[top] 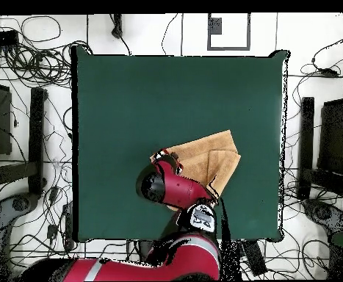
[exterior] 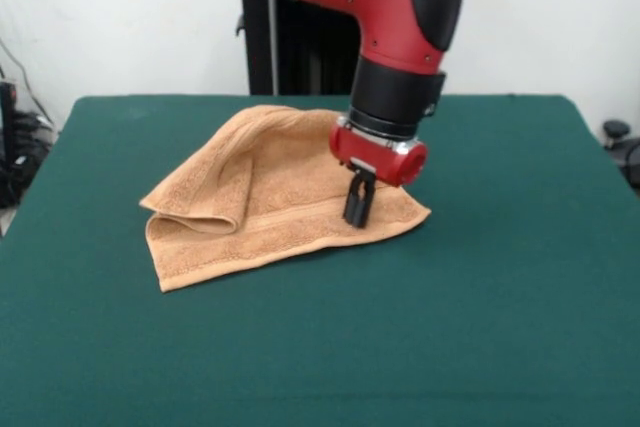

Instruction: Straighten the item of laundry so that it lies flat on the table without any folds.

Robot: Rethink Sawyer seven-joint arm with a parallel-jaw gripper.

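The towel point(exterior: 270, 197) lies on the green table point(exterior: 480, 307), a little toward the far side from the front camera and left of centre, and it is far from flat. Its left part is doubled over itself, a rounded fold point(exterior: 200, 215) bulging at the left edge with a lower layer poking out beneath it. A flat woven band runs along the near edge. The right corner comes to a point on the cloth.

Down on that right corner sits the claw point(exterior: 358, 215), its black tips pressed onto the towel just inside the near edge. The fingers look drawn close together, standing upright, but whether they pinch any cloth, I cannot tell from here. Above them is the red wrist point(exterior: 380, 152), and the red and black arm point(exterior: 390, 7) bends down into it from the top.

From overhead, the towel point(top: 211, 158) shows as a tan patch right of the table's point(top: 130, 110) middle, nearer the robot's edge, with the arm point(top: 175, 187) covering part of it. Cables point(top: 27, 73) sprawl over the floor around the table.
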